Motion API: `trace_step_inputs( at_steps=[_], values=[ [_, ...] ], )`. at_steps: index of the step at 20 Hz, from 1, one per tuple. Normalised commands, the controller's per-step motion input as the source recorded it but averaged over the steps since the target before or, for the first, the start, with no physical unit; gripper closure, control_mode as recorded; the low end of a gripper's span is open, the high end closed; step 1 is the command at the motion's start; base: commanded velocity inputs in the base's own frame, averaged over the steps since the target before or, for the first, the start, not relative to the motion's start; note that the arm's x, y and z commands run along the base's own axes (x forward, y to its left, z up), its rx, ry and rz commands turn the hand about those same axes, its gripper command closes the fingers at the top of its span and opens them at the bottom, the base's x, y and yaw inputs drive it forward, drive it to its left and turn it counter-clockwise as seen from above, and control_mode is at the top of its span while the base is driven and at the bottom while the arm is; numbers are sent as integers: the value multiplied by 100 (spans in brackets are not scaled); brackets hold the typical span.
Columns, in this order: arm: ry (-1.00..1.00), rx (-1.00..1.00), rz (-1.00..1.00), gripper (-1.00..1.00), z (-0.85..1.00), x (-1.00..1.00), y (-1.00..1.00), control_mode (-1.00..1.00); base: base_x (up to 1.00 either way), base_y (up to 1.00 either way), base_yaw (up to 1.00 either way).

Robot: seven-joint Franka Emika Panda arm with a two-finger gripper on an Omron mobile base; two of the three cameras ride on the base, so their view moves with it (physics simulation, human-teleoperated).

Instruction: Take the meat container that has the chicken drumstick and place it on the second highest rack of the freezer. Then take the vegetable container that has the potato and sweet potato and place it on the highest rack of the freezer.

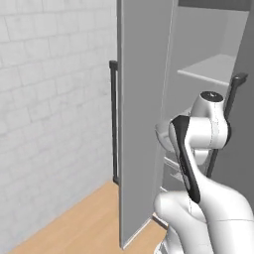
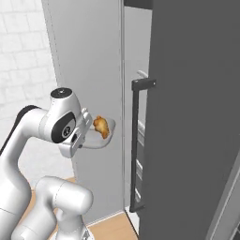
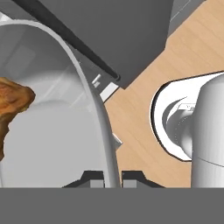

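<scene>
I have the arm folded up in front of the open freezer [image 2: 187,117], elbow high, hand pointing into the gap between the two doors. The pincer [image 3: 112,177] is clamped on the rim of the pale container [image 3: 94,94], one tip on either side of the wall, at the bottom centre of the hand view.

The drumstick [image 2: 101,126] lies in the container [image 2: 96,142], mid-left of the right base view, just beside the hand and level with the black handle [image 2: 136,145] of the dark door at the right. That door stands close on one side and the pale door [image 1: 144,124] on the other, so the container sits in a narrow gap.

The left base view shows a flat shelf [image 1: 211,69] inside, upper right, above the arm. The hand view shows wood floor [image 3: 144,113] below the container, and the drumstick [image 3: 11,103] at its left edge.
</scene>
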Motion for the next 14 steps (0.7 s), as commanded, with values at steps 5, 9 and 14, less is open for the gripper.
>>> trace_step_inputs(
  at_steps=[5, 9, 14],
  values=[
    [0, 0, 0, 100, 0, 0, 0, 100, 46, 25, -29],
    [0, 0, 0, 100, 0, 0, 0, 100, 42, 0, -35],
    [0, 0, 0, 100, 0, 0, 0, 100, 45, 0, -37]
  ],
)
